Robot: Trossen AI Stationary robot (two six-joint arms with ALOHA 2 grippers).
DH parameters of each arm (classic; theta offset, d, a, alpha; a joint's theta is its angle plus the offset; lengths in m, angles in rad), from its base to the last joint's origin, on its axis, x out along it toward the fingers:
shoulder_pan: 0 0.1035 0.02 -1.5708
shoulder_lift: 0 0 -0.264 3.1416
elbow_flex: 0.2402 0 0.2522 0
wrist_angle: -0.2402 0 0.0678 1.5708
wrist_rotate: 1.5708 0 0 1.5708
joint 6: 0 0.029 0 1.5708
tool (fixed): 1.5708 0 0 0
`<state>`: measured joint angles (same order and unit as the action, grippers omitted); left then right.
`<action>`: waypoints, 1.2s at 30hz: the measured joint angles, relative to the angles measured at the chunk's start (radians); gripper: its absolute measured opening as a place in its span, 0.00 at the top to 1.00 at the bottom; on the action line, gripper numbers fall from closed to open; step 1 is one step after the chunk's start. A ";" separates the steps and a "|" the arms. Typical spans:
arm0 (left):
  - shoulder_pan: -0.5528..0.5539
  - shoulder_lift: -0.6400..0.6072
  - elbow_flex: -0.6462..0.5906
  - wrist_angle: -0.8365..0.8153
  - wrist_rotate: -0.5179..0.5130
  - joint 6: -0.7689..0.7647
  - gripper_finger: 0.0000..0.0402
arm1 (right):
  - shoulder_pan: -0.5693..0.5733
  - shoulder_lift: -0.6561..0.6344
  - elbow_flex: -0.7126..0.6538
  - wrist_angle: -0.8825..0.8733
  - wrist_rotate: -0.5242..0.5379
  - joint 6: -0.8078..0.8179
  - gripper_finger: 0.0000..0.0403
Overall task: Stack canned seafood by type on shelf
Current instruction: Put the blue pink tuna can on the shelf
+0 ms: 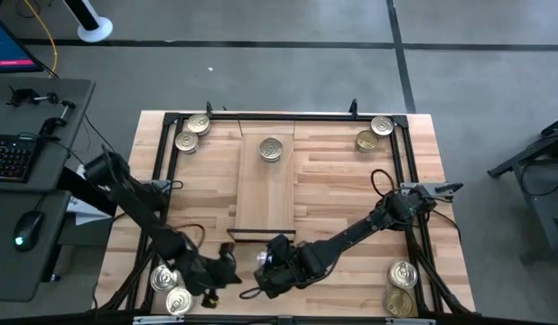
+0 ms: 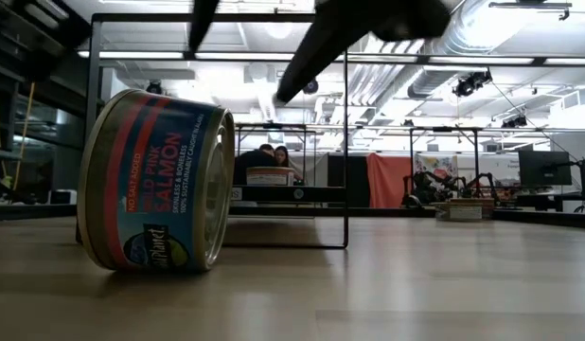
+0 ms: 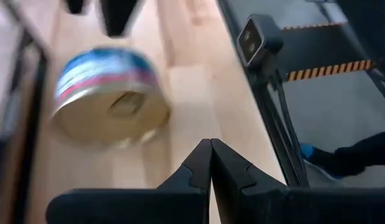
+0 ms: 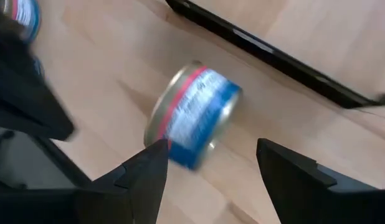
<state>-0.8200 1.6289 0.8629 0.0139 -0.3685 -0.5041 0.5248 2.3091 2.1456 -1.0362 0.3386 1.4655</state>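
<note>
Right fingers (image 4: 205, 165) spread, above a salmon can (image 4: 192, 115) lying on its side, lower centre of the table (image 1: 351, 181); left fingers (image 3: 210, 165) pressed together. Square up across the can's rim before closing.

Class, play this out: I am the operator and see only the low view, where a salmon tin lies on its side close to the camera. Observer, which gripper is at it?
Observer: The right gripper. Its jaws stand open, and the salmon tin lies below them, not gripped.
Operator: Where is the other arm?
Observer: The left gripper is shut and empty, close beside that tin.
Operator: And the other tins?
Observer: The other tins sit in pairs at the four corners of the table, except one on the wooden board.
</note>
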 joint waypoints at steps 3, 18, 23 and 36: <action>0.023 0.092 0.001 0.105 -0.035 0.055 1.00 | 0.025 -0.024 0.000 -0.075 0.022 0.001 0.41; 0.108 0.242 0.084 0.215 -0.144 0.078 1.00 | 0.121 -0.057 0.000 -0.230 0.117 0.177 0.41; 0.126 0.256 0.120 0.242 -0.121 0.132 1.00 | 0.125 -0.057 0.000 -0.223 0.136 0.138 0.41; 0.073 -0.068 0.133 -0.262 -0.092 0.087 1.00 | 0.018 -0.034 0.000 0.013 -0.030 -0.614 0.41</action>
<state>-0.7469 1.5610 0.9955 -0.2484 -0.4603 -0.4168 0.5424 2.2747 2.1456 -1.0235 0.3091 0.8518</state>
